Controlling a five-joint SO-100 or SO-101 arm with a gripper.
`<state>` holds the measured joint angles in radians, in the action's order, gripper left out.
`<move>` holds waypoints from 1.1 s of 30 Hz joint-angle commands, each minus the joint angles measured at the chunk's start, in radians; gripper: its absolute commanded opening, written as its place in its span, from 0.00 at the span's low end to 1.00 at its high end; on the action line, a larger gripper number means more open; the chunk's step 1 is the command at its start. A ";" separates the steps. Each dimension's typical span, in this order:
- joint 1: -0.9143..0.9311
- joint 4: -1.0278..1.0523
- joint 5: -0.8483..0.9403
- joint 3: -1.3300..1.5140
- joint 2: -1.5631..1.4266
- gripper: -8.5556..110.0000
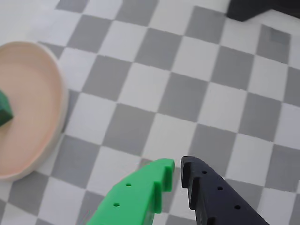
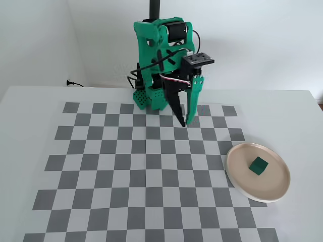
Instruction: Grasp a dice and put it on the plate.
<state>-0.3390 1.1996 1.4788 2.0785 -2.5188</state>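
The dark green dice point(image 2: 259, 166) lies inside the round beige-pink plate point(image 2: 240, 179) at the right of the checkered mat in the fixed view. In the wrist view the plate point(image 1: 33, 93) fills the left edge and only a corner of the dice point(image 1: 4, 108) shows. My gripper point(image 2: 185, 123) hangs over the far middle of the mat, well left of and behind the plate. Its green finger point(image 1: 140, 194) and black finger point(image 1: 215, 194) almost meet at the tips, with nothing between them.
The green arm base point(image 2: 151, 96) stands at the far edge of the grey and white checkered mat point(image 2: 126, 166). A dark object point(image 1: 262, 9) shows at the top right of the wrist view. A cable plug point(image 2: 70, 83) lies at the back left.
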 commanded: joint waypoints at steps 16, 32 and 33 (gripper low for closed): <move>0.347 -0.374 0.009 0.644 -0.425 0.04; 0.345 -0.451 -0.460 0.989 -0.816 0.04; 0.342 -0.477 -0.554 1.005 -0.816 0.04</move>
<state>0.0245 0.8237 1.2425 3.0772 -3.3211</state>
